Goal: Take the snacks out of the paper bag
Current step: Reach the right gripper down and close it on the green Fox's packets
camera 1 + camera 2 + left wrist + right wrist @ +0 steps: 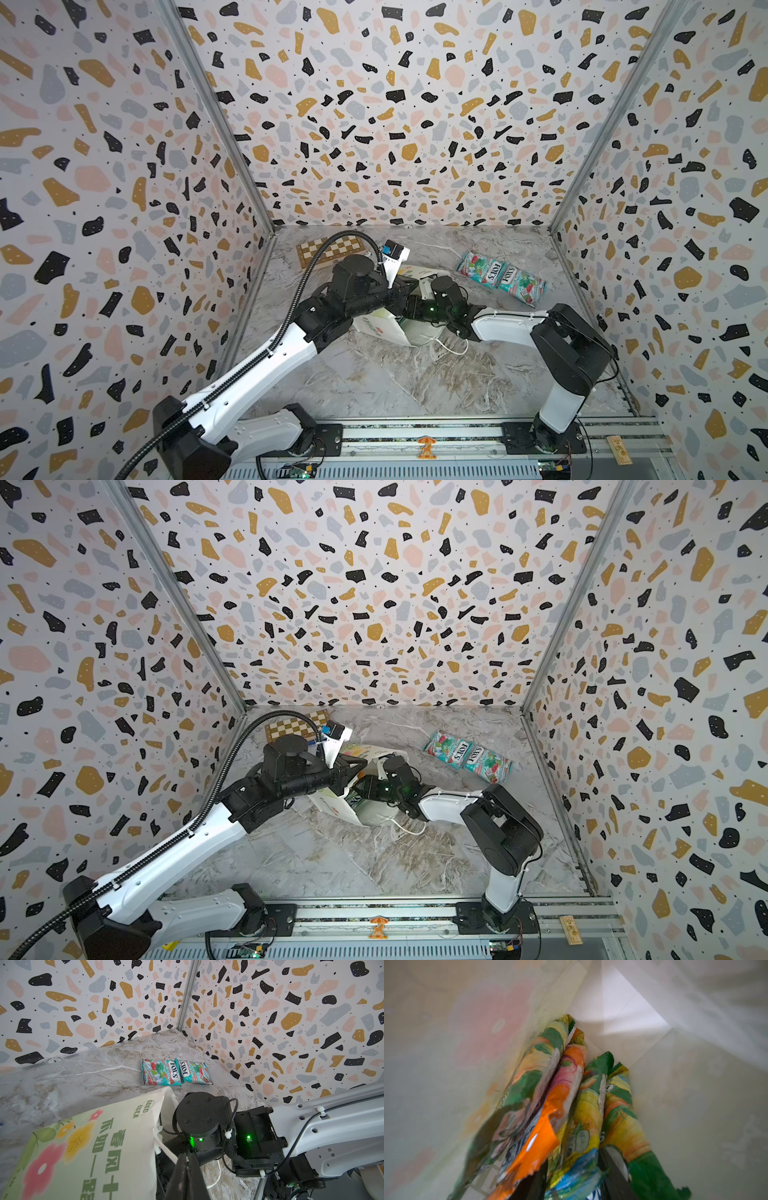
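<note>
Light, glossy, slippery snacks [566,1084] stand edgewise inside the soft paper bag [695,1095]; best pinched at a crimped end. The right gripper [574,1178] straddles a green-yellow packet [585,1113], grip unclear. The left gripper [187,1169] is pressed together.

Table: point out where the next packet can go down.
Widest bare marble: the front of the table, between the bag and the rail. A smaller patch lies between the teal packets and the back wall. Crowded: the middle around the bag, and back left by the chessboard.
</note>
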